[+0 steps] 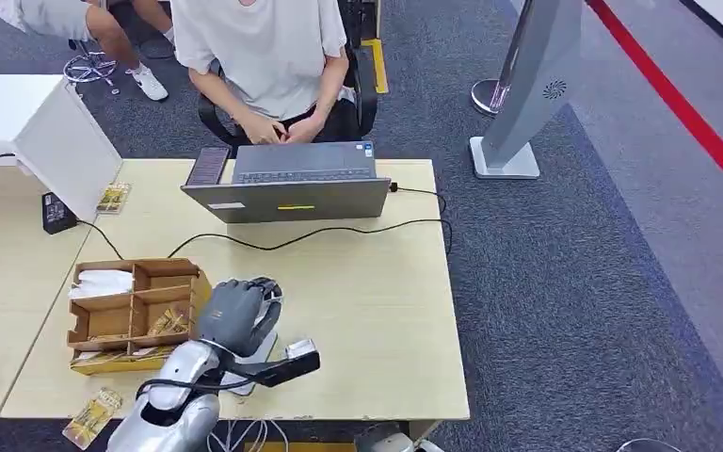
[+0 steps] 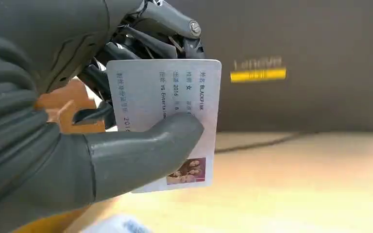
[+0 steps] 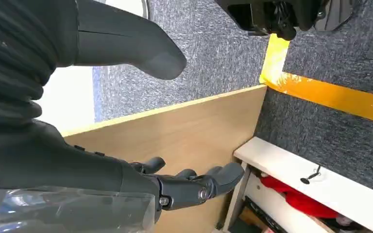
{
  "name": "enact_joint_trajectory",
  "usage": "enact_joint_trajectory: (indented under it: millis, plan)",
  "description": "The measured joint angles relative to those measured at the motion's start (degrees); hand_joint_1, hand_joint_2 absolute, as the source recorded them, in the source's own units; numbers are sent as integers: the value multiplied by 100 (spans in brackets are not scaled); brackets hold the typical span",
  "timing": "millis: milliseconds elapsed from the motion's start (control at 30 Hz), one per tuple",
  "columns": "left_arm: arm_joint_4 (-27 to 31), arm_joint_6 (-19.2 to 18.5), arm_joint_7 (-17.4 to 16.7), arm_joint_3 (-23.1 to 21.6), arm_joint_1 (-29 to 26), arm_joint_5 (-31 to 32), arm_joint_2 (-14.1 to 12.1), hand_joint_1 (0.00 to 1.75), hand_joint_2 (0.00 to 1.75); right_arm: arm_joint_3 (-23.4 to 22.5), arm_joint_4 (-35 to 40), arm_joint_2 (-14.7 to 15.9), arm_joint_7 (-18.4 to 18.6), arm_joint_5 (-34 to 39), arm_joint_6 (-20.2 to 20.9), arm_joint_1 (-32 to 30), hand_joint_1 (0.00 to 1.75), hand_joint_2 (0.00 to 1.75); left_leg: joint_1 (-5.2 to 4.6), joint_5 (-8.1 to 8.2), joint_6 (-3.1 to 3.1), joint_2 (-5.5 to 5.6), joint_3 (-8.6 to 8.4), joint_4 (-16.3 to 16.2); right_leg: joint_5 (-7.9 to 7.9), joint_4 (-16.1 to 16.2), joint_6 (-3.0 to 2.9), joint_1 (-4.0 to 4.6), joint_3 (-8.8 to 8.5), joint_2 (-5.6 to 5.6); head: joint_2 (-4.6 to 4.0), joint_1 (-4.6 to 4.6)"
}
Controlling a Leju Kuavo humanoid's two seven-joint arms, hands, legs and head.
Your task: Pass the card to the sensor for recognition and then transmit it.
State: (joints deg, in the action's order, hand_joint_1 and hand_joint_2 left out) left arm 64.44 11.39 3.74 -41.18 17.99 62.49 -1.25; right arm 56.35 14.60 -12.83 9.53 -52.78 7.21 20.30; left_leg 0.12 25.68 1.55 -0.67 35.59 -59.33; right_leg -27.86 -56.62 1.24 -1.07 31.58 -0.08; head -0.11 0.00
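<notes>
In the left wrist view my left hand (image 2: pixel 77 145) pinches a white ID card (image 2: pixel 175 92) between the thumb and the darker fingers. The card has printed text and a small photo in one corner, and its back faces the grey laptop lid (image 2: pixel 296 58). From the head view, the left hand (image 1: pixel 235 311) hovers over the table's front part, just right of the wooden organizer box (image 1: pixel 132 311). A flat white device (image 1: pixel 262 353) lies under my wrist, mostly hidden by the forearm. My right hand (image 3: pixel 175 187) hangs beside the table's wooden side panel, fingers apart and holding nothing.
A person sits behind the open laptop (image 1: pixel 287 188) at the table's far edge, with a phone (image 1: pixel 209 165) beside it. A black cable (image 1: pixel 339 231) crosses the table (image 1: pixel 377 311). A white panel (image 1: pixel 66 151) stands at the left. A grey kiosk stand (image 1: pixel 518 104) rises on the carpet.
</notes>
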Motion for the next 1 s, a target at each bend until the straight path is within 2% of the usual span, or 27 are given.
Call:
enact_joint_trajectory:
  millis: [167, 367, 600, 1000]
  plan:
    - [-114, -181, -37, -167, 36, 77, -30, 175, 175, -48, -2, 2, 0, -4, 0, -13, 0, 175, 0, 0, 0, 0, 0, 0, 0, -1, 0, 0, -1, 0, 0, 2]
    - [-88, -306, -59, -374, 30, 120, -241, 175, 175, -98, -2, 13, -9, -87, -2, -29, 0, 175, 1, 0, 0, 0, 0, 1, 0, -1, 0, 1, 0, -1, 0, 0]
    - [-83, -323, -79, -446, 38, 129, -352, 175, 175, -109, -2, 13, -11, -90, -2, -32, 0, 175, 1, 0, 0, 0, 0, 1, 0, -1, 0, 0, 0, -1, 0, 2]
    - [-83, -348, -124, -461, 46, 133, -387, 175, 175, -111, -2, 13, -20, -105, -2, -32, 0, 175, 1, 0, 0, 0, 0, 1, 0, -1, 0, 0, 0, 0, 0, 2]
